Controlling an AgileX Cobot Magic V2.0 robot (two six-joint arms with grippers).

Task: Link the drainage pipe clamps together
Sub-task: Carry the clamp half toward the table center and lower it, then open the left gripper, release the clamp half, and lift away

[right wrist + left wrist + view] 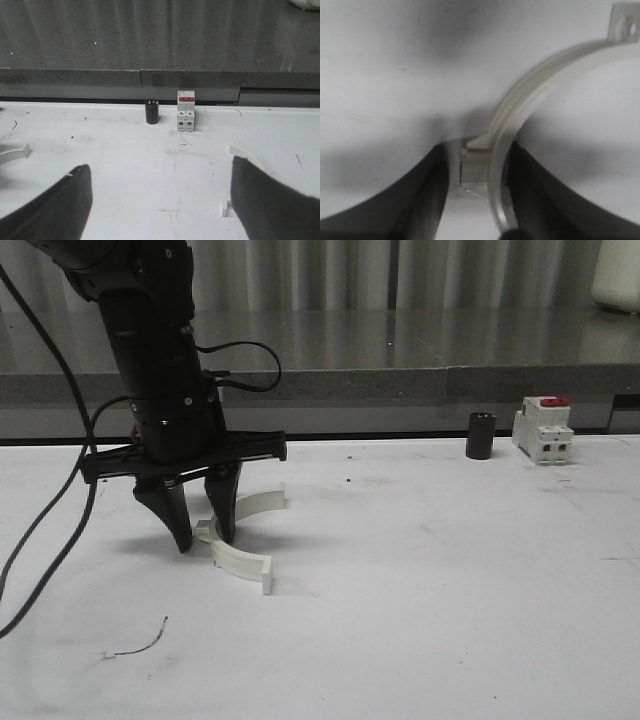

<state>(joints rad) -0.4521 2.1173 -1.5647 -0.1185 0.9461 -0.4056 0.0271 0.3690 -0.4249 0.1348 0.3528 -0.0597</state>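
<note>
One white drainage pipe clamp lies on the white table (450, 620) at the left. The rear half (258, 504) curves away behind my left gripper (200, 533); the front half (242, 565) lies just before it. The left gripper points down, its black fingers (176, 516) straddling the middle of the clamp. In the left wrist view that clamp (545, 80) arcs off, its tab (475, 167) sitting between the jaws, with a slim gap on one side. My right gripper (160, 210) is wide open over bare table; a white curved piece (244, 153) peeks out beside one finger (270, 200).
A white breaker with a red switch (543, 430) and a small black cylinder (481, 435) stand at the back right, before a grey ledge. A thin wire scrap (140, 643) lies front left. The left arm's cable (40, 530) hangs at the left edge.
</note>
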